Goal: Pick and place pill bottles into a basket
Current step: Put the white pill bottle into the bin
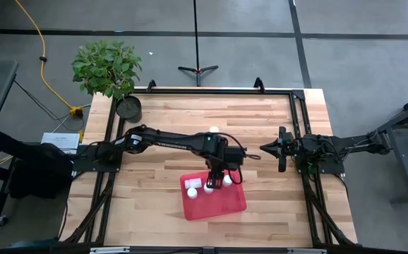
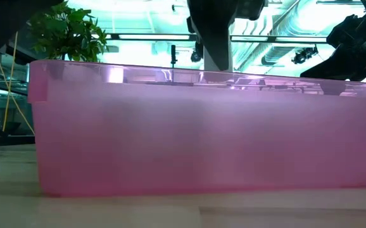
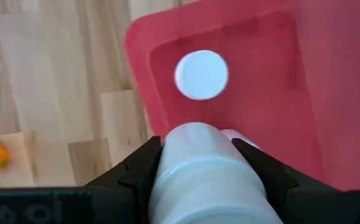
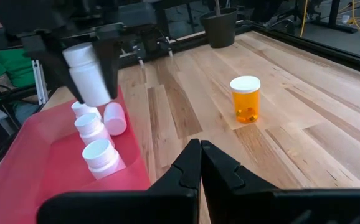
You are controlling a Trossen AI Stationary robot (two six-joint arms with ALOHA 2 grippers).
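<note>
Basket wall: translucent pink-red plastic fills the low view, smooth and glossy, with a stepped rim; the basket (image 2: 189,139) sits flat on the table.
Basket shape: shallow rectangular bin (image 1: 214,200) with rounded corners, set slightly askew near the table's front edge, its long axis running roughly left to right in the high view.
Held bottle: white plastic cylinder (image 4: 86,73) with a ribbed white cap, long axis close to vertical and slightly tilted, cap uppermost, hanging above the basket's back edge.
Left gripper: the left gripper (image 4: 83,50) is clamped on the held bottle, dark fingers (image 3: 141,168) pressed to either side of its body, directly over the middle of the basket's back part.
Bottles in basket: three white pill bottles stand upright in a row along one wall, caps up (image 4: 99,152); a fourth (image 4: 114,118) lies tipped on its side beside them, its cap end aimed out toward the basket's rim.
Cap from above: one round white cap (image 3: 201,74) shows flat and matte against the red floor in the left wrist view.
Amber bottle: short amber-orange translucent cylinder (image 4: 245,99) with a white cap, upright on the bare wood, well apart from the basket toward the back of the table.
Right gripper: the right gripper (image 1: 282,149) rests at the table's right side, away from the basket, dark fingers (image 4: 189,168) pressed together with nothing between them.
Table: pale butcher-block wood (image 1: 162,113) in long glued strips, framed by black rails.
Pot: black round pot (image 1: 128,108) at the back-left corner, with a leafy green plant growing in it.
</note>
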